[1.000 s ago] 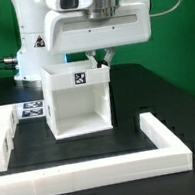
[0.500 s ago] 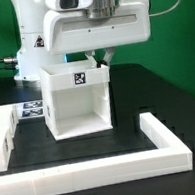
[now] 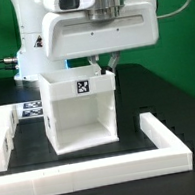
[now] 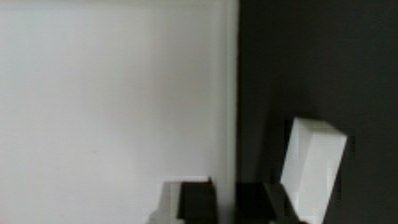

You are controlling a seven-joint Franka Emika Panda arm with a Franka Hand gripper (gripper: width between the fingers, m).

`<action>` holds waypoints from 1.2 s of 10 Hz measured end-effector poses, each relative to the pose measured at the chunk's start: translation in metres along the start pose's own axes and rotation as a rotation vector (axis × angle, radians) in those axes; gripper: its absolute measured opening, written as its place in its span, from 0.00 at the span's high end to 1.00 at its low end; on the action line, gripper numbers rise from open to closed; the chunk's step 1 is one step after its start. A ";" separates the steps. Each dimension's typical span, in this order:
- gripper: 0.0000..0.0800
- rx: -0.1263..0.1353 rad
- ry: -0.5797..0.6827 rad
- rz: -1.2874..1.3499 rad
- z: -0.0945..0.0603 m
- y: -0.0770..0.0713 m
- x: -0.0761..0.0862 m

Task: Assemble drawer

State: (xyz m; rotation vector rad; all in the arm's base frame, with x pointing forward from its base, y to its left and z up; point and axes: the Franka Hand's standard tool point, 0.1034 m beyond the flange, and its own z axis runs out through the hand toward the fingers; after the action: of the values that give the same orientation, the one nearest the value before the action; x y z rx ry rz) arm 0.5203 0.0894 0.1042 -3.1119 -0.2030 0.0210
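Note:
The white cube casing [image 3: 80, 118] stands in the middle of the black table, its open side facing the camera and a square marker tag [image 3: 82, 86] near its top edge. My gripper [image 3: 103, 64] comes down at the casing's top front corner, on the exterior view's right, and is shut on its wall. In the wrist view the two dark fingers [image 4: 196, 203] straddle the edge of the casing's white wall [image 4: 107, 90]. A white part [image 3: 0, 135] at the exterior view's left edge is cut off; I cannot tell whether it is the drawer.
The low white border wall [image 3: 162, 136] runs along the front and the exterior view's right, and also shows in the wrist view [image 4: 317, 165]. The marker board [image 3: 31, 108] lies flat behind the cut-off white part. The robot's white base stands behind the casing.
The casing has moved toward the camera and sits lower in the exterior view, slightly turned. My gripper has moved with it.

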 end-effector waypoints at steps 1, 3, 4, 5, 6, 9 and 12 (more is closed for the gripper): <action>0.95 0.001 0.012 0.007 0.000 0.005 0.012; 0.95 0.000 0.022 0.019 -0.001 0.008 0.020; 0.95 0.000 0.022 0.024 -0.001 0.008 0.020; 0.95 0.001 0.023 0.033 -0.001 0.008 0.020; 0.95 0.003 0.023 0.093 -0.001 0.007 0.020; 0.95 0.014 0.022 0.269 -0.001 0.005 0.020; 0.95 0.035 0.048 0.481 -0.002 0.015 0.031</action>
State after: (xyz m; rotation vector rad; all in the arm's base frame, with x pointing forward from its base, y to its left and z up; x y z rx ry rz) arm 0.5533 0.0781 0.1050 -3.0365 0.5398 -0.0411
